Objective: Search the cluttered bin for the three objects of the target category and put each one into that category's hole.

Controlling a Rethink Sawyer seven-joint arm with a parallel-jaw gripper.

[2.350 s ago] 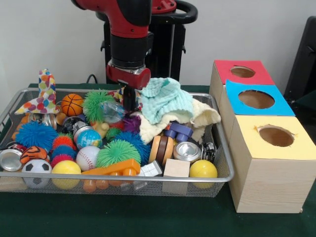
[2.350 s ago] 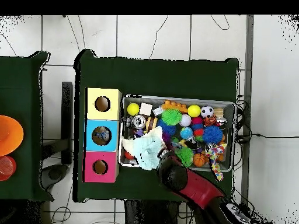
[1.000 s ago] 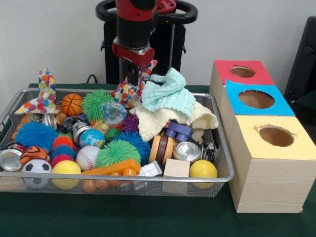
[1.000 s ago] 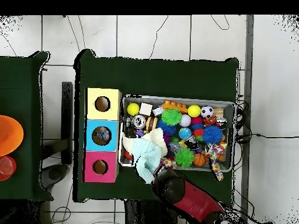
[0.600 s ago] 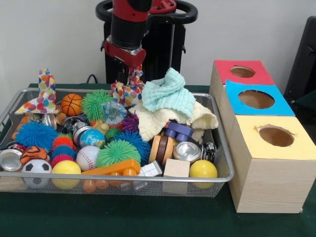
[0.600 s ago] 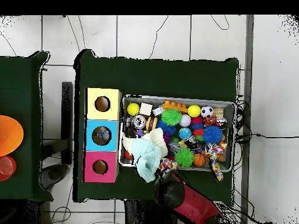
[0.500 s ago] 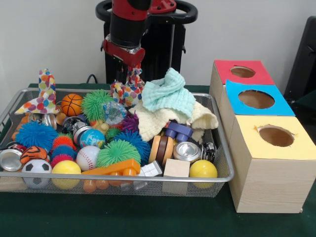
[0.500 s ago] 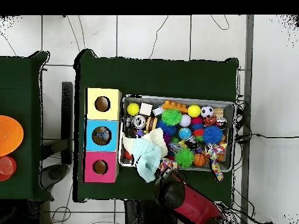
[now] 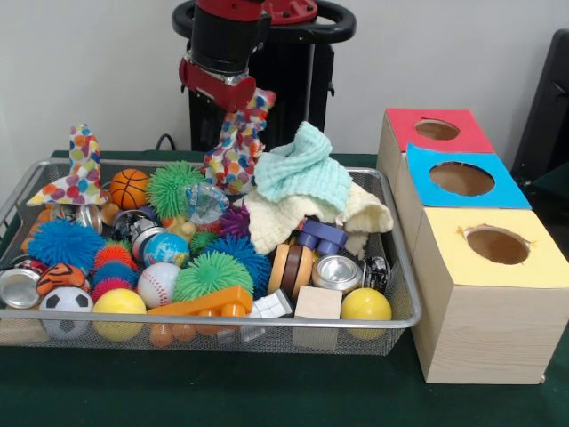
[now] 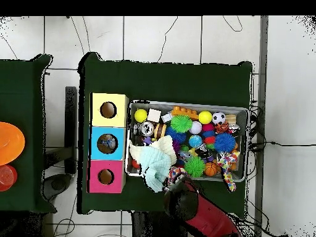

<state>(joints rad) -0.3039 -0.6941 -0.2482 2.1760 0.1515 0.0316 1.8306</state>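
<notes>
Gripper (image 9: 242, 100) sat upper centre of the front frame, clamped on the polka-dot cloth (image 9: 233, 151), which hung stretched down to the wire bin's (image 9: 404, 294) back rim. A mint cloth (image 9: 302, 173) lay just right of it. Red box (image 9: 436, 130), blue box (image 9: 462, 179) and yellow box (image 9: 493, 245) stood at right.

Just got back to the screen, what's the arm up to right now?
The gripper is shut on a multicoloured polka-dot cloth and has it lifted, hanging above the far side of the wire bin. A mint-green cloth and a cream one lie heaped just beside it. The three boxes stand next to the bin: red, blue and yellow. Nothing is over any hole yet.
</notes>
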